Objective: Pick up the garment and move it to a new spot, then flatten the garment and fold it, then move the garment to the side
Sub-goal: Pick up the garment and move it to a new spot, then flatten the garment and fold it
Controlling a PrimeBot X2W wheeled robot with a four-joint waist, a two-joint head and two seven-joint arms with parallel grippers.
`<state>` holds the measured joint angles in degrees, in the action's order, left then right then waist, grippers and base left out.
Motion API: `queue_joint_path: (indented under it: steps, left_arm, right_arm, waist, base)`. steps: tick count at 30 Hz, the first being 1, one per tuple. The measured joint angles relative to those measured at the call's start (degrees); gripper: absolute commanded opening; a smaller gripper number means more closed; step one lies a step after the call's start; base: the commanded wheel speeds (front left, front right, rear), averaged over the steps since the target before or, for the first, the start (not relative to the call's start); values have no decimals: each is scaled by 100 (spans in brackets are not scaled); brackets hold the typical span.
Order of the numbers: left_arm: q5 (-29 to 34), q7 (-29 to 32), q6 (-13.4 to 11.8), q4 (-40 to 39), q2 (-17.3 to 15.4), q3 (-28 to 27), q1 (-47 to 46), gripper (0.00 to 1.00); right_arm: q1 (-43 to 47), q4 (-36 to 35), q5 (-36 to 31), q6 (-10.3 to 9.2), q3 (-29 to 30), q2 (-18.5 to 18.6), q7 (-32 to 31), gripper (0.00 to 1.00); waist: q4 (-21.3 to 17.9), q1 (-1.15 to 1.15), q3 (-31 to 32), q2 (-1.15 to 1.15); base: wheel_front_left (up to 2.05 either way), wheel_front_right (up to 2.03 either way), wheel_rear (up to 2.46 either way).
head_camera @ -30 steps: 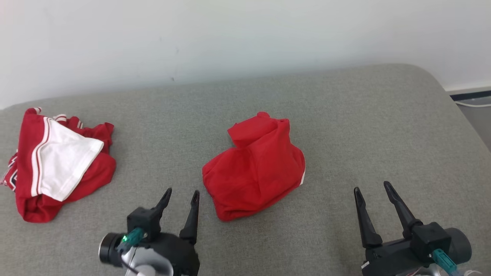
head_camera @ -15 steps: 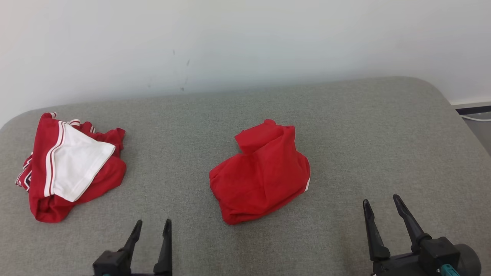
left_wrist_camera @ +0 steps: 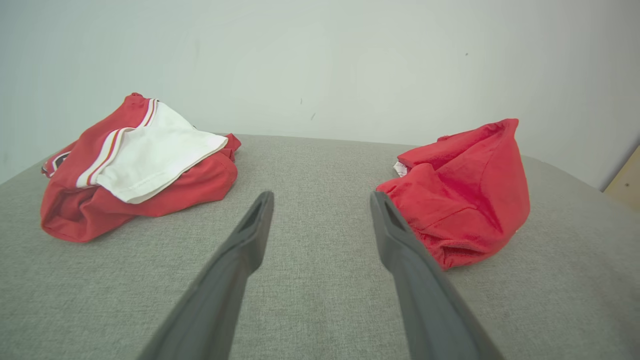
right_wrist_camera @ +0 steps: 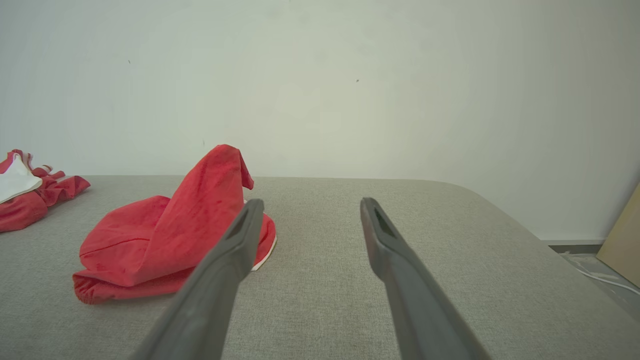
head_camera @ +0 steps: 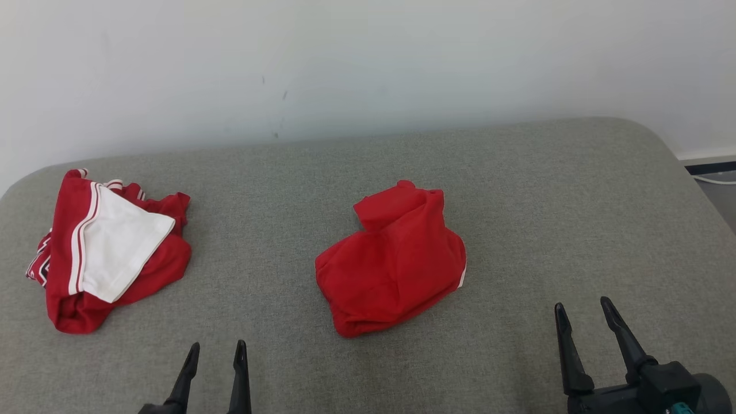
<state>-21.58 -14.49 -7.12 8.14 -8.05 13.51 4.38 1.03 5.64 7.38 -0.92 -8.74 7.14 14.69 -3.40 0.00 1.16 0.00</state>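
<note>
A plain red garment (head_camera: 394,261) lies crumpled in a heap at the middle of the grey padded surface (head_camera: 535,190); it is also the red garment (left_wrist_camera: 462,192) right of the fingers in the left wrist view and the red garment (right_wrist_camera: 172,237) left of the fingers in the right wrist view. My left gripper (head_camera: 215,352) is open at the bottom edge, left of and nearer than the heap, apart from it. At the lower right, my right gripper (head_camera: 582,307) is open as well, holding nothing. In their own views the left gripper (left_wrist_camera: 320,200) and right gripper (right_wrist_camera: 310,205) hover over bare cloth.
A second garment (head_camera: 109,247), red with a white panel and striped trim, lies bunched at the far left of the surface. A white wall (head_camera: 368,63) stands behind. The surface's rounded right edge drops to a floor with a cable (head_camera: 716,179).
The camera has tilted, shifting the picture down and slightly right. My left gripper has drawn back toward the bottom edge and leftward; the right one has backed off slightly. Both garments lie unmoved.
</note>
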Motion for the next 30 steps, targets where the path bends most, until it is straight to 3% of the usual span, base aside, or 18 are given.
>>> queue_joint_path:
  steps: [23,30]
  left_arm:
    - [412,0,0,-442,199,-197,242,100]
    - [465,0,69,-241,200,75,284,100]
  right_arm:
    - [-1,-62,0,14,26,-1,0,100]
    - [-26,-59,-2,53,-27,-15,0,100]
  waist:
    - [-69,0,-52,0]
    - [-109,0,-82,0]
  base:
    - [0,0,0]
    - [0,0,0]
